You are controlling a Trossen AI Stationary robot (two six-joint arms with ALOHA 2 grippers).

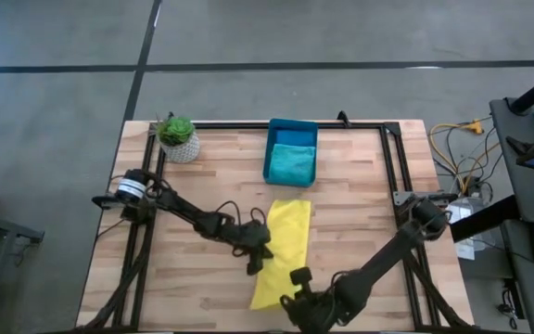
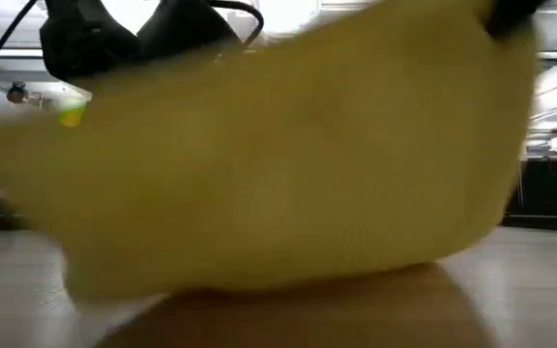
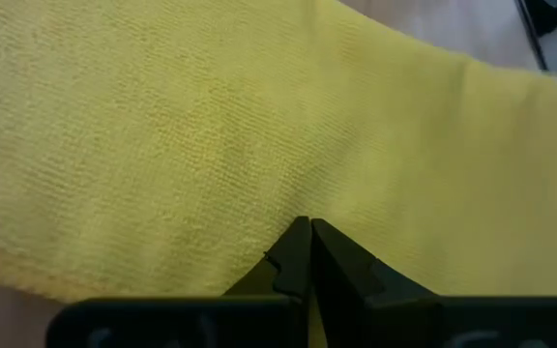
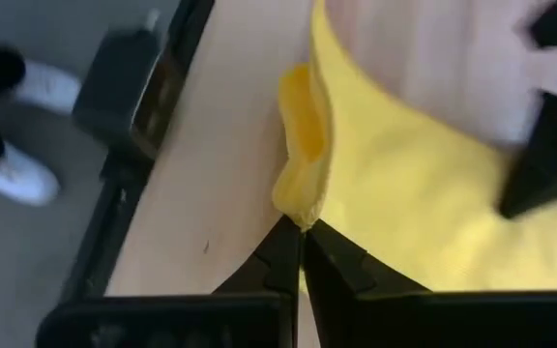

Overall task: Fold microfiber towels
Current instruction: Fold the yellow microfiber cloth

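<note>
A yellow microfiber towel (image 1: 284,237) lies lengthwise on the wooden table (image 1: 360,250), its far end flat and its near end raised; it fills the low view (image 2: 278,164). My left gripper (image 1: 256,263) is shut, its tips down on the towel by the left long edge. My right gripper (image 1: 296,278) is shut on the towel's near end. A teal towel (image 1: 291,165) lies inside a blue bin (image 1: 273,148) at the far middle. My left gripper sets its shut fingertips (image 3: 293,249) on the yellow towel's top face (image 3: 303,205), slanting down from the table's left; no cloth shows between the fingers. My right gripper pinches a small fold at the towel's near edge (image 4: 298,198) between its two fingers, slanting down from the right. That end is lifted off the table, and the rest trails away onto the wood.
A potted plant (image 1: 178,137) stands at the far left. A black frame (image 1: 387,167) runs round the table's edges. Bare wood lies left and right of the towel. A person's white shoes (image 4: 27,92) show on the floor beyond the table's near edge.
</note>
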